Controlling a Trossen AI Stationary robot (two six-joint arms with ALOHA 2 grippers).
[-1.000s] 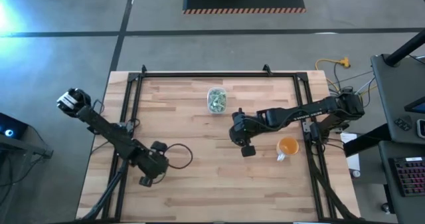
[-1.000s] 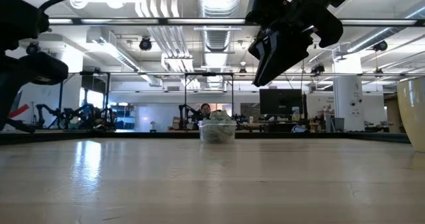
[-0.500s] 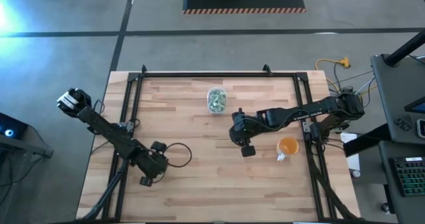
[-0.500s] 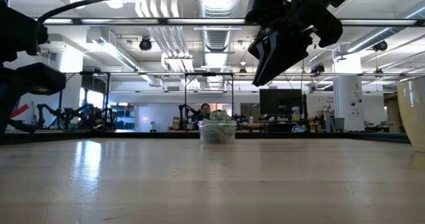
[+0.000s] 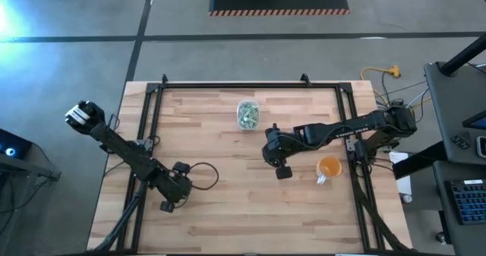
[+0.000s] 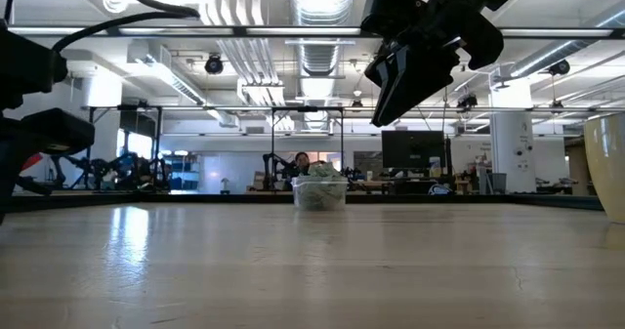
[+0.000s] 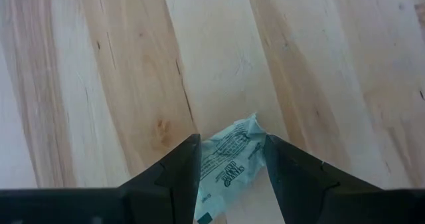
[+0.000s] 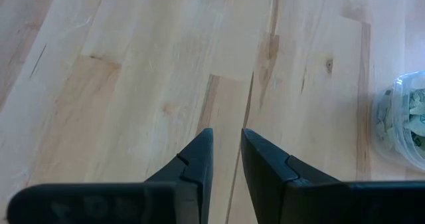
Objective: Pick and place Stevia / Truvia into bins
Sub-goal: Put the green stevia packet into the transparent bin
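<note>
A green-and-white Stevia packet [image 7: 229, 161] sits between the fingers of my left gripper [image 7: 231, 139], which hangs low over the table's near left part [image 5: 165, 205]. The clear bin [image 5: 247, 115], with several packets inside, stands on its base at the far middle of the table. My right gripper [image 5: 282, 172] hovers high over the table's middle, right of and nearer than the bin. Its fingers [image 8: 226, 132] stand a narrow gap apart with nothing between them. My left gripper has the packet between its two fingers, not yet gripped. The packet lies aslant to the fingers, slightly bowed, with its far end [image 7: 251, 123] poking past the tips. The fingers slant down from above. Whether the packet is clear of the table I cannot tell.
An orange cup [image 5: 329, 167] stands near the table's right edge, close to my right arm. A black frame [image 5: 228, 83] runs along the table's far edge and sides. Bare wood [image 5: 243, 210] lies between the arms and toward the near edge.
My left gripper has sunk a little toward the table, with the gap between its fingers unchanged.
</note>
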